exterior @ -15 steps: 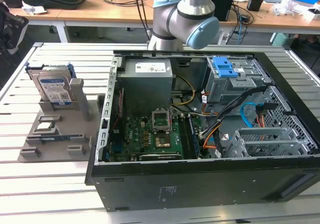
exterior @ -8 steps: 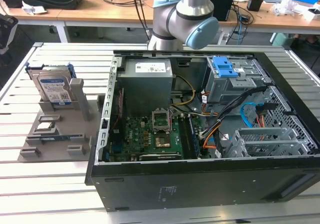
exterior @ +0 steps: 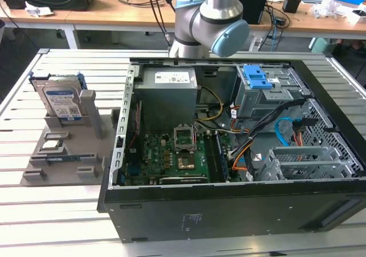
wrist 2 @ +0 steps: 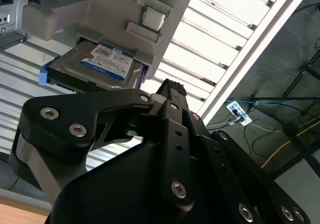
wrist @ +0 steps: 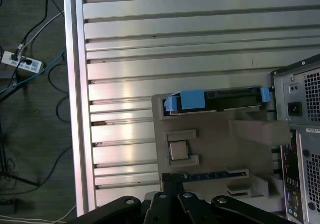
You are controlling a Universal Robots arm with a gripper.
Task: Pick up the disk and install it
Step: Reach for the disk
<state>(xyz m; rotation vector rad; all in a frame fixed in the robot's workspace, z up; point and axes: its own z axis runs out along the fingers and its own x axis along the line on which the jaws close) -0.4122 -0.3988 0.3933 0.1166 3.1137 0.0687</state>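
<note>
Plainly, the claw [wrist 2: 167,97] is presented as a matte black linkage of flat bars, pinned with bright round screw heads (whether it stands apart or together cannot be told from these pictures). The disk [wrist 2: 102,62] is found ahead of the claw and apart from it, untouched, set on its edge in a slot of the grey holder [wrist 2: 115,9]. In the second wrist view its flat silver body is seen, with a white-and-blue label on the broad face and a blue plastic bracket round the rim. In the first wrist view the disk [wrist: 225,98] is shown edge-on beyond the claw, as a dark strip with blue tabs at both ends. The holder is made of dull grey plastic, blocky and stepped, and a small square metallic chip [wrist: 179,150] is seated in a recess of it, nearer the claw than the disk is. Holder and disk are borne by a table [wrist: 175,49] of ribbed, shiny aluminium slats. In the exterior view the disk [exterior: 60,99] is seen upright in the holder [exterior: 68,154], beside the open black computer case [exterior: 229,211], behind which the arm [exterior: 211,22] rises (grey with pale blue caps).
</note>
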